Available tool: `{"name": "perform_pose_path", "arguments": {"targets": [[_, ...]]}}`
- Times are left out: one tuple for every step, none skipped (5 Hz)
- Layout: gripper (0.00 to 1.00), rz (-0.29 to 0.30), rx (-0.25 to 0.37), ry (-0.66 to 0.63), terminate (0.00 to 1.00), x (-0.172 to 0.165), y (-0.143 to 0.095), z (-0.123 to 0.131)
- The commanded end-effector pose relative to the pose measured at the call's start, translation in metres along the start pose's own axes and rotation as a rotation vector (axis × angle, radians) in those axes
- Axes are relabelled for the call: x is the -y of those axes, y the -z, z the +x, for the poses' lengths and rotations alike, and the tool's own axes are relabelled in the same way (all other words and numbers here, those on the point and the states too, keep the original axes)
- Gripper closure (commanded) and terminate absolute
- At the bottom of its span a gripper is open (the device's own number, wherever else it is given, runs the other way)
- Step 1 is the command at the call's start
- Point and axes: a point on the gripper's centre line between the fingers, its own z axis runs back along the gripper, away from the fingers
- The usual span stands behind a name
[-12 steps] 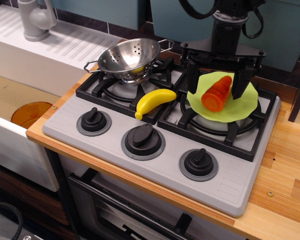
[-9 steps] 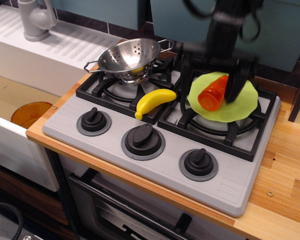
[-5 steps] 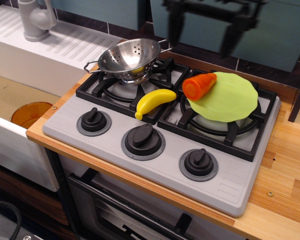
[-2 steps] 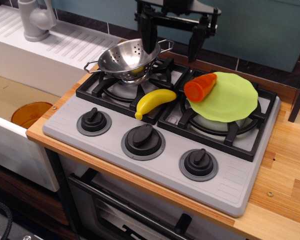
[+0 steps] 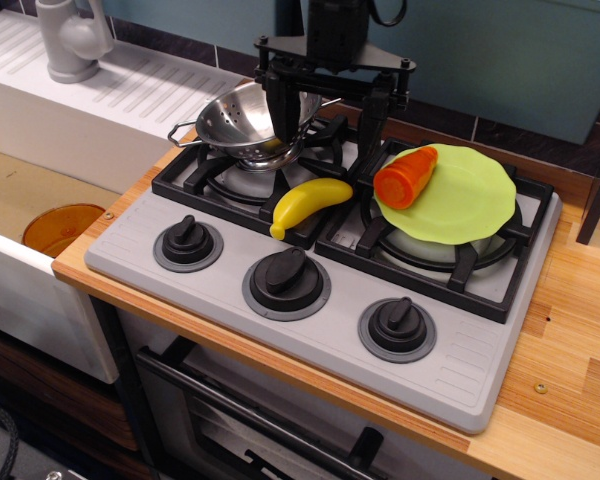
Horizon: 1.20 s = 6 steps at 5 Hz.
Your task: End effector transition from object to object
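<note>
Overhead-side view: we're seeing the end effector point(image 5: 325, 125) hanging over the back of the stove point(image 5: 325, 265), between the two rear burners. Its fingers point(image 5: 277, 105) are spread wide apart, released, gripping nothing. We're reading the crossbar as level and the wrist as vertical above it.

Beside the left finger, the steel colander point(image 5: 240, 118) is sitting on the rear-left grate; that finger is overlapping the colander's rim in this view, and we cannot tell whether it is touching. A yellow reflection of the banana is showing inside the empty colander.

Just to the right of the right finger, the orange carrot point(image 5: 405, 177) is lying on the left edge of the green plate point(image 5: 470, 195), apart from the finger. The plate is resting on the right burner.

In front of and below the fingers, the yellow banana point(image 5: 308, 203) is lying across the grate edge. Three black knobs point(image 5: 286, 277) are lining the stove front. The stove is sitting on the wooden tabletop point(image 5: 570, 350).
</note>
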Motion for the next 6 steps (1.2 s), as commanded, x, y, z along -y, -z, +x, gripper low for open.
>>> {"name": "perform_pose_path", "arguments": {"targets": [[0.00,-0.009,0.043,-0.013,0.00,-0.004,0.012,-0.004],[0.00,-0.021,0.053,-0.012,0.00,-0.010,0.023,-0.008],[0.00,-0.016,0.095,0.011,0.00,-0.021,0.032,-0.011],[0.00,-0.023,0.095,0.009,0.00,-0.028,0.044,-0.013],[0.00,-0.040,0.069,0.001,0.00,-0.024,0.055,-0.016],[0.00,-0.040,0.069,0.001,1.00,-0.024,0.055,-0.016]]}}
